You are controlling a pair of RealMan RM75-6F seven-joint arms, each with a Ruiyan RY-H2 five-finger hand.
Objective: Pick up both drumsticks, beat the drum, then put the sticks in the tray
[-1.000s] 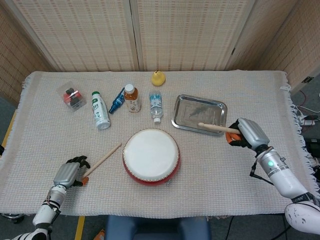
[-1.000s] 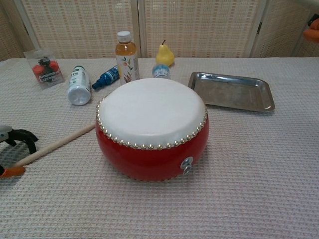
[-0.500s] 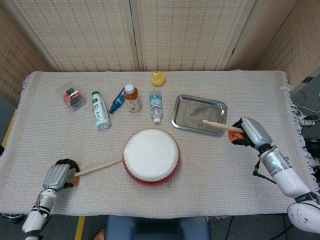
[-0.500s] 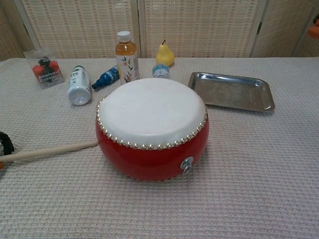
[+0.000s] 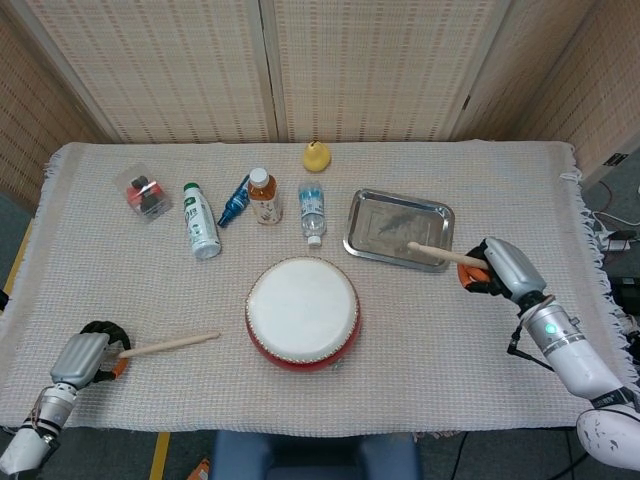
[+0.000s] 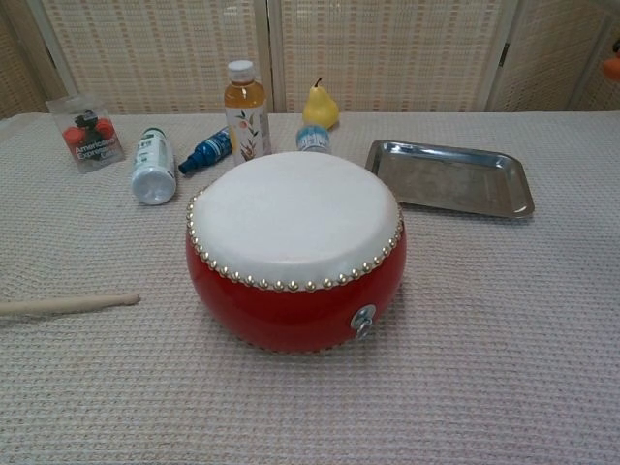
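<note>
Left hand [image 5: 78, 357] gripping a drumstick [image 5: 168, 344] at 9 o'clock of the drum [image 5: 302, 311], right hand [image 5: 492, 266] fingers pinching the other drumstick [image 5: 444, 254], its tip lying over the tray [image 5: 364, 212] at 2 o'clock

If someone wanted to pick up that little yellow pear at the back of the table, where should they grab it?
Probably around the wide lower body of the pear, coming down from above or in from the front. It stands upright with a narrow neck and thin stem on top, poor places to grip. Its right side is free; the small water bottle and the tea bottle sit in front and to its left.
</note>
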